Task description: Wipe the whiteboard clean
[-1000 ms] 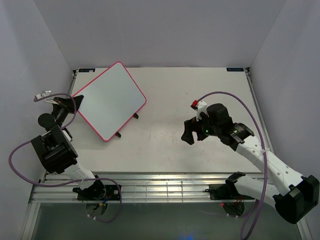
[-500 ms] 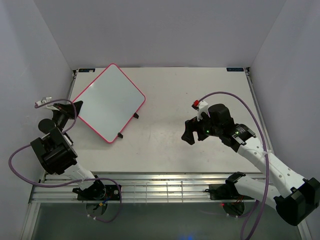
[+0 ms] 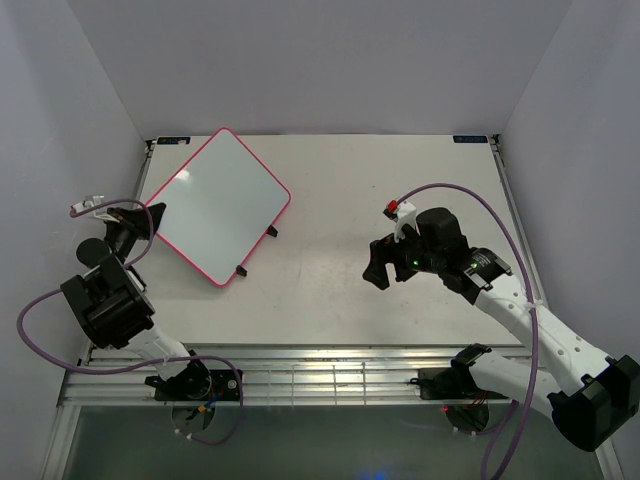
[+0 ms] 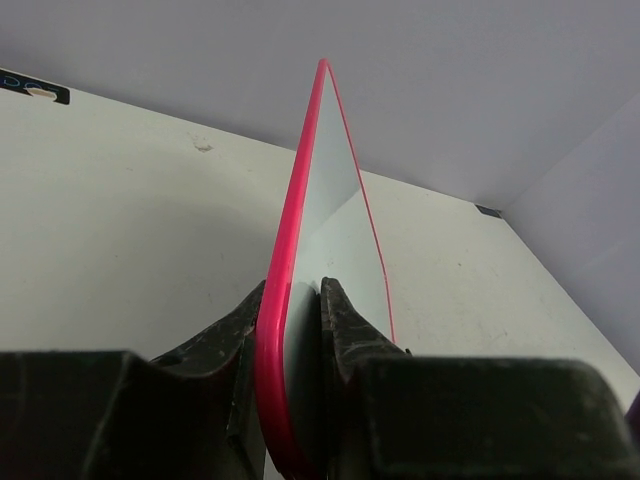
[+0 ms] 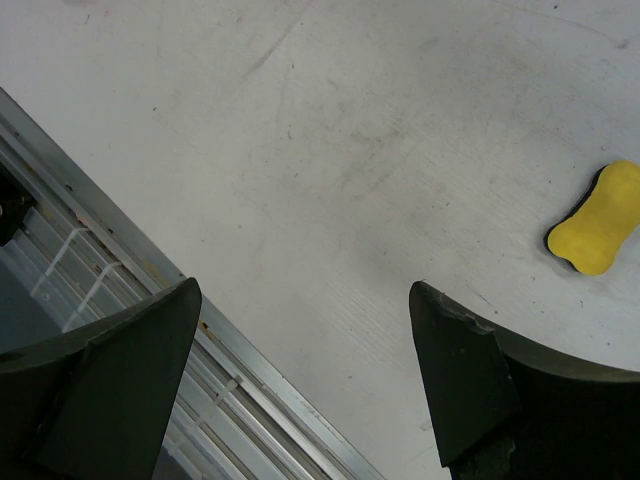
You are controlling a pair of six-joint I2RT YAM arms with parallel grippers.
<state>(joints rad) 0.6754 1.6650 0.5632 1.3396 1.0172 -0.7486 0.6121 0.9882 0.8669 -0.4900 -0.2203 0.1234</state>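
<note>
Top view: the board [image 3: 215, 205] stands propped far left, its face blank, so wiping looks done. Left wrist: the left gripper [image 4: 292, 305] straddles the board's edge; pinching or loose, I cannot tell. Right wrist: the right gripper [image 5: 300, 300] gapes empty, the sponge [image 5: 595, 232] lying aside.

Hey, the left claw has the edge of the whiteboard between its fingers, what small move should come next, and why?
Probably open the left claw wider and draw it back off the whiteboard. From above, the white face shows no writing, and the board seems propped on its black stand legs. The right claw is open and empty, and the yellow sponge lies on the table.
</note>
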